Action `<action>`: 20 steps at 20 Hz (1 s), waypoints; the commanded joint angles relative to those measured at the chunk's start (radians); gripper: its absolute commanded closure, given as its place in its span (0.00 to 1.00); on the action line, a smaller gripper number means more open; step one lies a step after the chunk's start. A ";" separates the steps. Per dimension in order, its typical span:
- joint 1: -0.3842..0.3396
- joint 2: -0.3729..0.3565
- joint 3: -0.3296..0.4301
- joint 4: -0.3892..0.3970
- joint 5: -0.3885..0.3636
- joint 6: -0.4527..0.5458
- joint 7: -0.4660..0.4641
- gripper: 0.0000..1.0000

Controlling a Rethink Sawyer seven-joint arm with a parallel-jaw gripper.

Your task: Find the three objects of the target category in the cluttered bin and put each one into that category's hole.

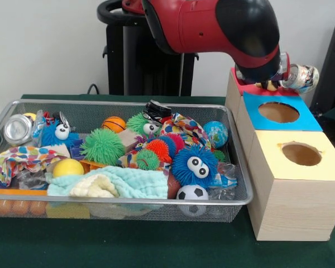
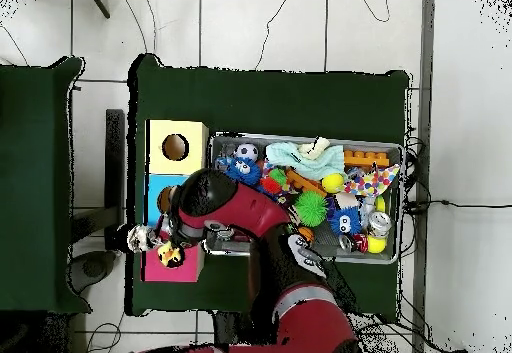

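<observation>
While the red and black arm (image 1: pixel 212 25) fills the top of the front view, you see its wrist end at the upper right, over the red-topped box (image 1: pixel 251 87), with a crushed silver can (image 1: pixel 300 77) at the gripper (image 1: pixel 268 85). You cannot tell from either view how far the fingers are spread, but they grip the can. Below it stand the blue-topped box (image 1: pixel 276 111) and the yellow-topped box (image 1: pixel 301 153), each with a round hole. At centre left, the wire bin (image 1: pixel 22 106) holds spiky balls, a blue fuzzy toy with eyes (image 1: pixel 194 165), a soccer ball (image 1: pixel 192 193), cloths and another silver can (image 1: pixel 18 128) at its upper left corner. The overhead view also shows the red box's top, at lower left of that frame, with a small yellow item on it just under the gripper; there the arm hides most of the blue box.
</observation>
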State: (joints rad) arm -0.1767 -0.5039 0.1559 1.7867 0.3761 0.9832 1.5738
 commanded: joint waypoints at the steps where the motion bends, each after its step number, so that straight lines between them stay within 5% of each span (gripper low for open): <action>1: 0.036 0.226 -0.118 -0.079 -0.062 -0.245 0.274 1.00; 20: 0.070 0.184 -0.199 -0.121 -0.077 0.002 0.266 1.00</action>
State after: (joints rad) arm -0.0864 -0.4757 0.0481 1.6980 0.3782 1.0862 1.5738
